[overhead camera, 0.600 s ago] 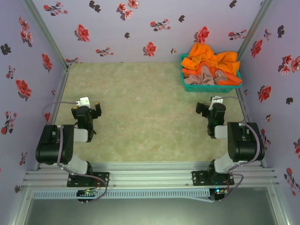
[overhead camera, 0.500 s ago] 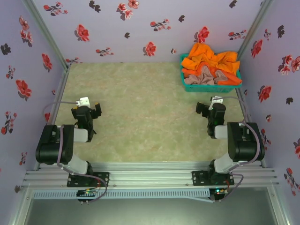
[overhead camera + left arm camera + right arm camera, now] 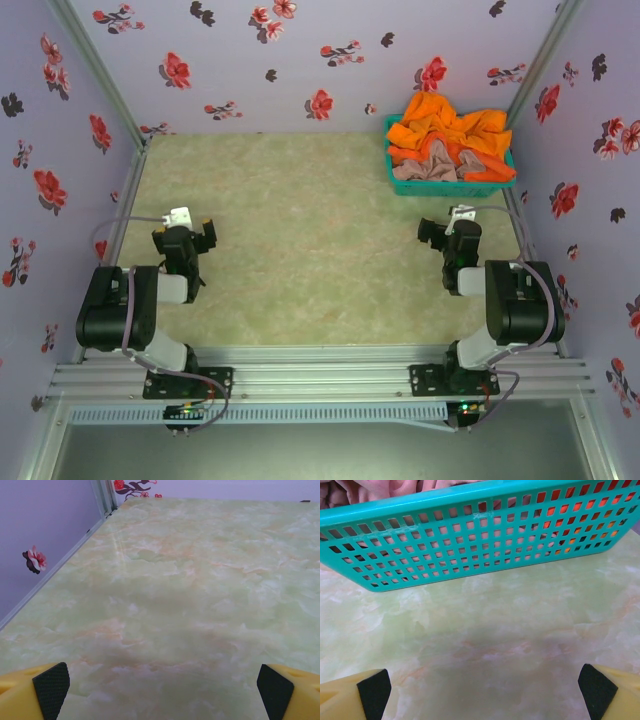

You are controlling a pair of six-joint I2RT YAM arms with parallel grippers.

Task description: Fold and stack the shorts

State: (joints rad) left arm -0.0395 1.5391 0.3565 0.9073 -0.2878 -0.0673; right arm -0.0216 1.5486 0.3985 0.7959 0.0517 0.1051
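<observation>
Crumpled orange shorts (image 3: pixel 447 121) and pink-beige shorts (image 3: pixel 430 163) are heaped in the teal mesh basket (image 3: pixel 451 184) at the table's far right corner. Pink cloth (image 3: pixel 380 487) and orange cloth (image 3: pixel 580 510) show over and through the basket wall (image 3: pixel 470 535) in the right wrist view. My right gripper (image 3: pixel 447 232) stands open just in front of the basket, its yellow fingers (image 3: pixel 602 692) wide apart over bare table. On the left side my left gripper (image 3: pixel 185 237) is open too, with nothing between its fingers (image 3: pixel 47 687).
Floral purple walls (image 3: pixel 300 60) enclose the marbled green table (image 3: pixel 300 240) on three sides. A metal corner post (image 3: pixel 102 495) stands far left. The metal rail (image 3: pixel 320 375) with both arm bases runs along the near edge.
</observation>
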